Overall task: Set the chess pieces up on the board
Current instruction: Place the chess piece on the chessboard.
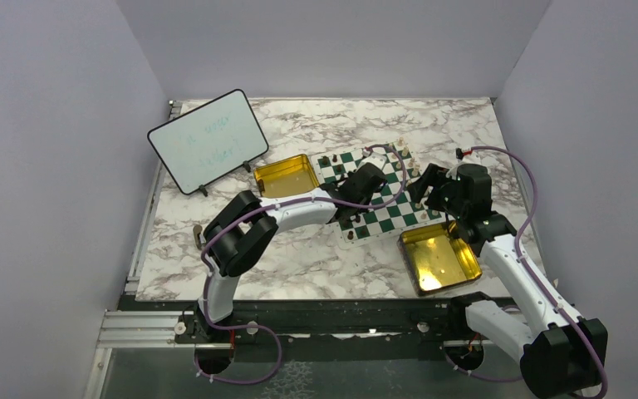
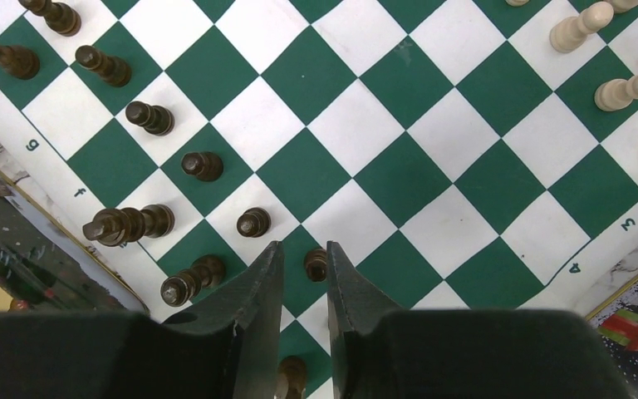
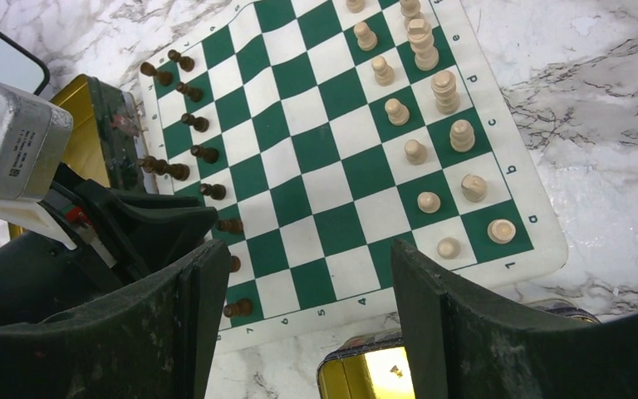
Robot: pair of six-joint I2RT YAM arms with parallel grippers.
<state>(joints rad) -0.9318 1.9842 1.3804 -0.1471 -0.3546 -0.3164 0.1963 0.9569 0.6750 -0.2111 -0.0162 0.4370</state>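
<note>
chess pieces (image 3: 396, 110) stand on one board (image 3: 324, 179), green and white, lying on the marble table (image 1: 316, 258) between two gold tins (image 1: 287, 176). ten dark pieces (image 2: 203, 166) show along one edge. thirteen cream pieces (image 3: 415, 150) can be counted along the opposite edge, with more cut off by the frame. one whiteboard (image 1: 208, 141) stands at the far left.

left arm (image 1: 291, 212) stretches forward, wrist turned down over the dark side. left gripper (image 2: 305, 249) has its jaws slightly parted astride a dark pawn (image 2: 316, 264) on the board, a gap showing on one side. right arm (image 1: 515, 274) is bent at the elbow. right gripper (image 3: 309, 249) hangs over the board's right edge, jaws wide apart, holding nothing.
</note>
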